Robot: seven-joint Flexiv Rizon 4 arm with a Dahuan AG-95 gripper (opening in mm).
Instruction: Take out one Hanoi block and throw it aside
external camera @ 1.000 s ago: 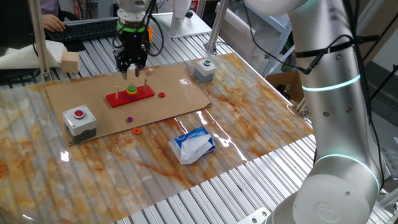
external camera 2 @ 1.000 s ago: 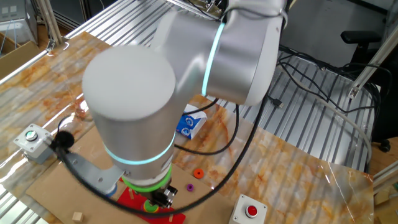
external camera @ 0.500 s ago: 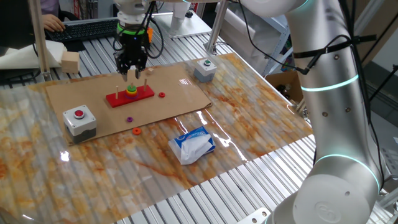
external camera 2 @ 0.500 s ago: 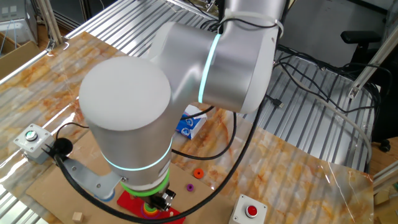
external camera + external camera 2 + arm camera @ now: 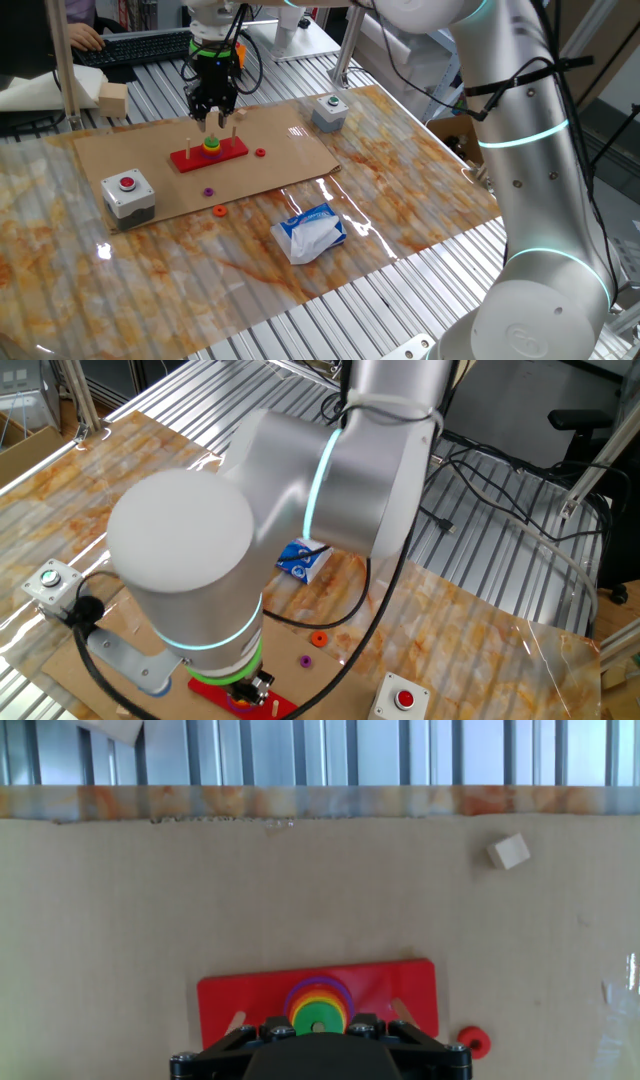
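Hanoi stack (image 5: 318,1008): coloured rings on the middle peg of the red base (image 5: 208,154), which lies on cardboard (image 5: 280,160) on the bench (image 5: 420,200). Fingers (image 5: 212,118): poised directly above the stack; partly open, holding nothing. Loose red ring (image 5: 473,1041) beside the base.

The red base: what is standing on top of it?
On the red base a stack of coloured rings sits on the middle peg, green on top, with a bare wooden peg at each side. The hand covers the base's near edge.
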